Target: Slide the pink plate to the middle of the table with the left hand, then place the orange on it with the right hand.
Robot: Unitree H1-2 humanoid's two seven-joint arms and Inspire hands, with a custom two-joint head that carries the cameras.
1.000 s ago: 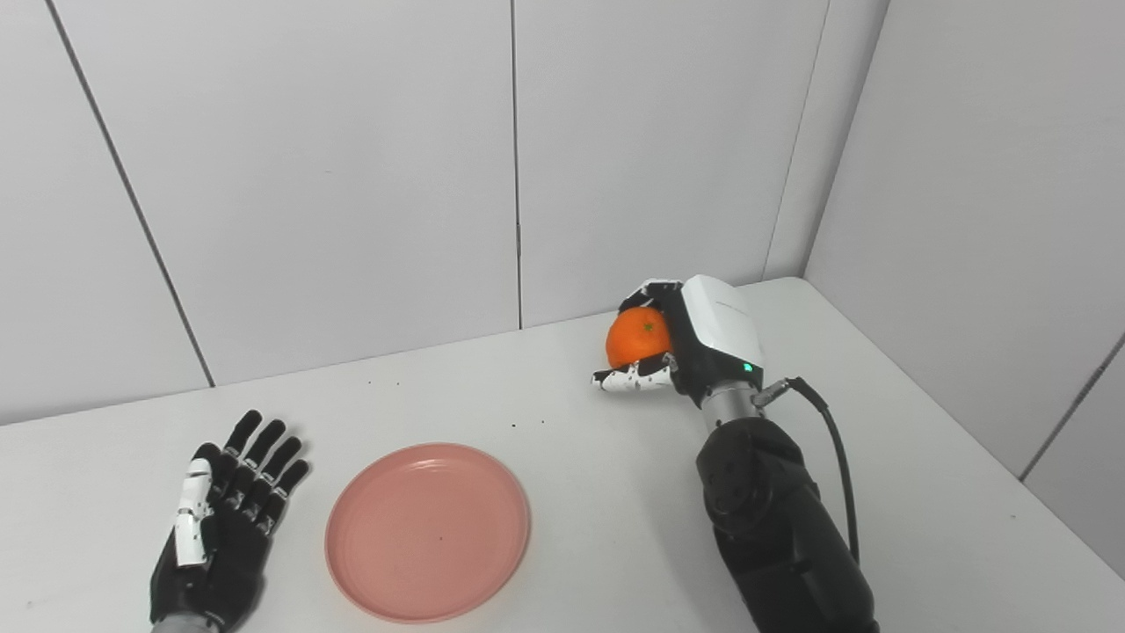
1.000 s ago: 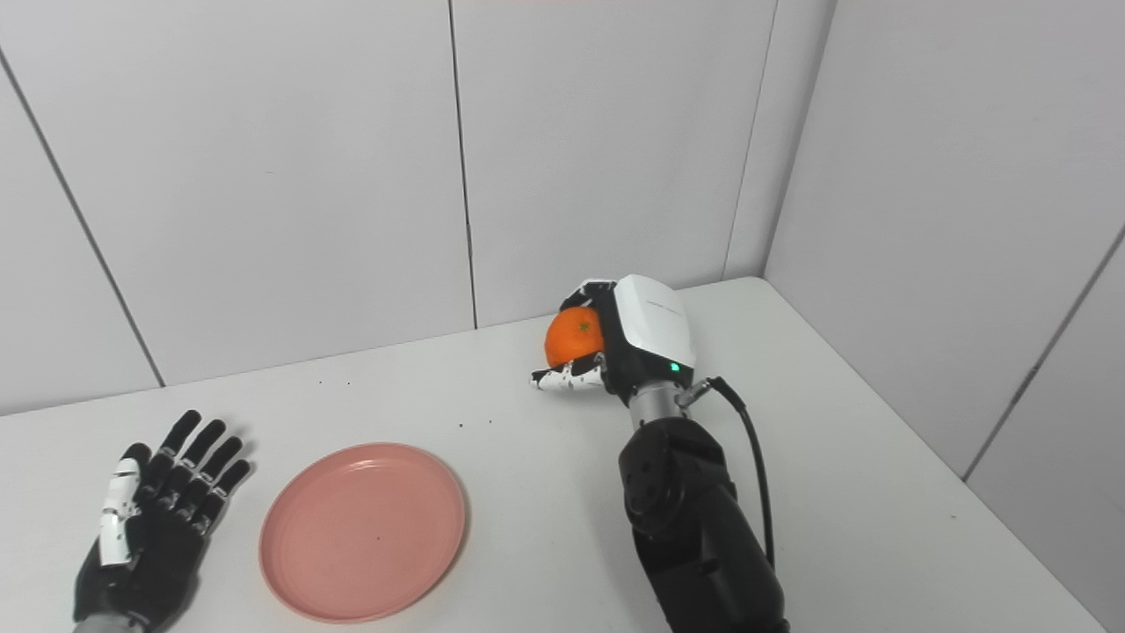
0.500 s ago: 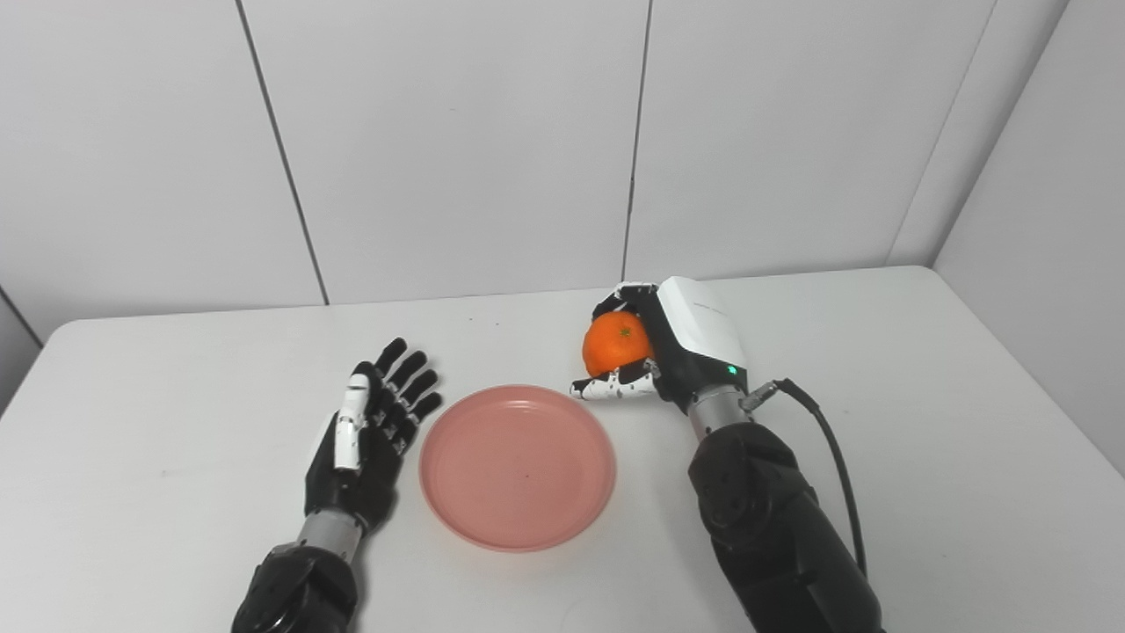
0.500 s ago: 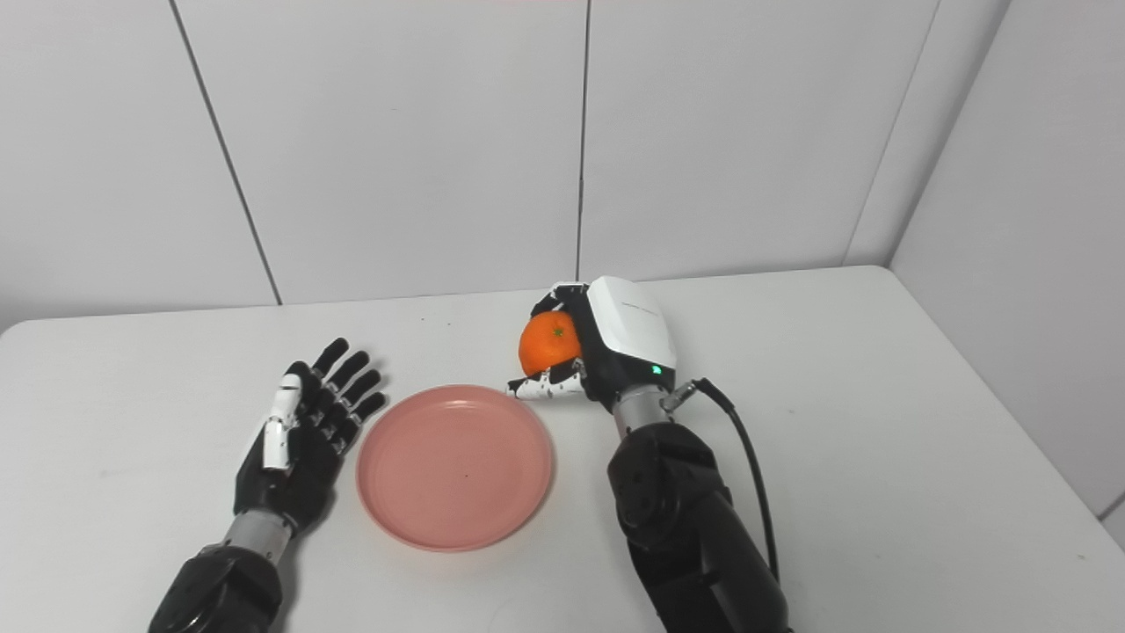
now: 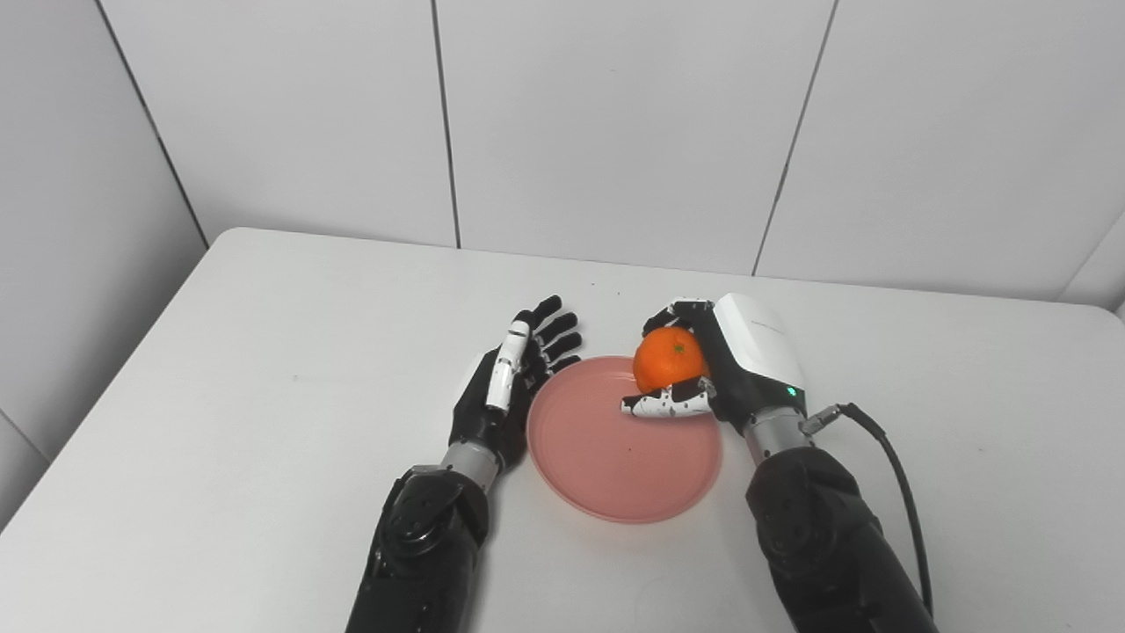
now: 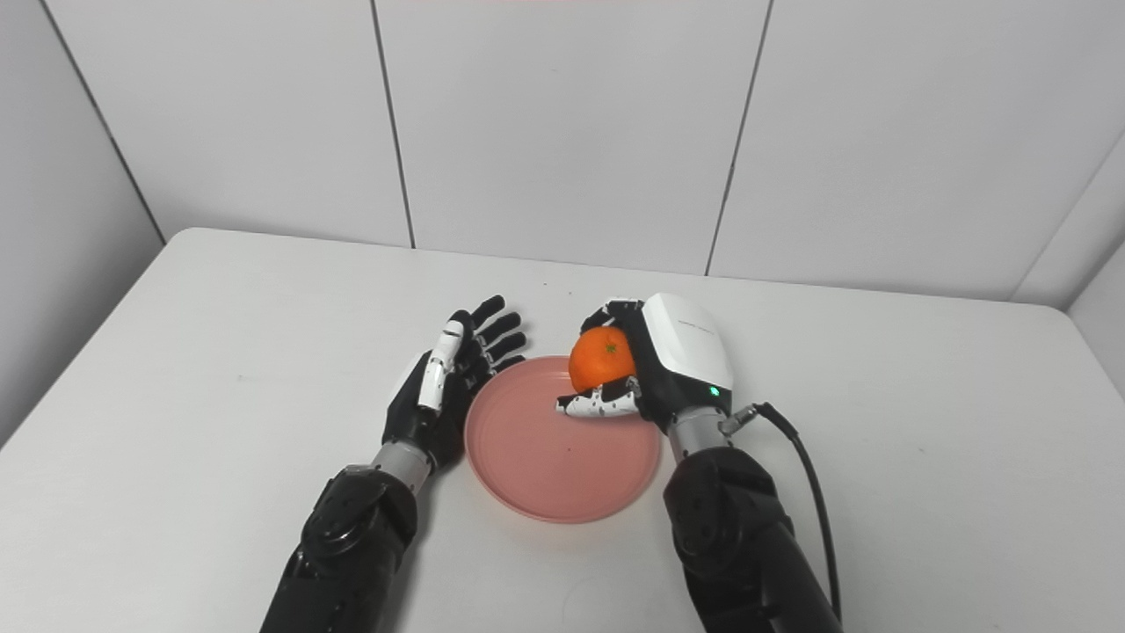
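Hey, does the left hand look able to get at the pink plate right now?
Probably yes. The left hand lies open on its edge right beside the pink plate's left rim with nothing between them; the right hand holds the orange over the far side.

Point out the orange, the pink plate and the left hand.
orange (image 5: 670,359), left eye view, middle of its peel.
pink plate (image 5: 606,466), left eye view, bare floor of the plate.
left hand (image 6: 432,396), right eye view, back of the hand.

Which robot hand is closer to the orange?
Right. The right hand is wrapped around the orange, holding it over the pink plate. The left hand sits open across the plate.
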